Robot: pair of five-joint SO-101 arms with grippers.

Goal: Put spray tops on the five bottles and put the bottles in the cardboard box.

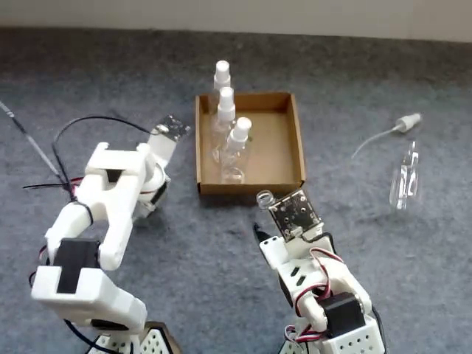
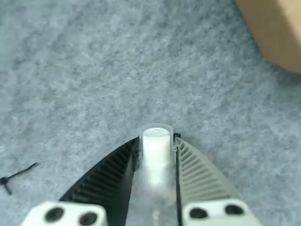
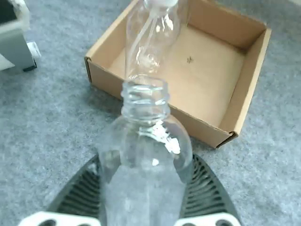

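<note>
The cardboard box (image 1: pixel 286 181) lies in the middle of the grey carpet, and three clear bottles with white spray tops (image 1: pixel 237 140) stand in its left half. My right gripper (image 1: pixel 284 210) is just in front of the box, shut on an open-necked clear bottle (image 3: pixel 146 136) held tilted, neck (image 1: pixel 265 198) toward the box (image 3: pixel 244 75). My left gripper (image 2: pixel 156 141), left of the box (image 1: pixel 168 134), is shut on a white spray top (image 2: pixel 156 153). Another clear bottle (image 1: pixel 405 178) lies to the right, with a loose spray top (image 1: pixel 404 122) and its tube beside it.
Black cables (image 1: pixel 66 147) trail over the carpet left of the left arm. A small black tie (image 2: pixel 14 176) lies on the carpet. A box corner (image 2: pixel 277 28) sits beyond the left gripper. Open carpet lies between the box and the loose bottle.
</note>
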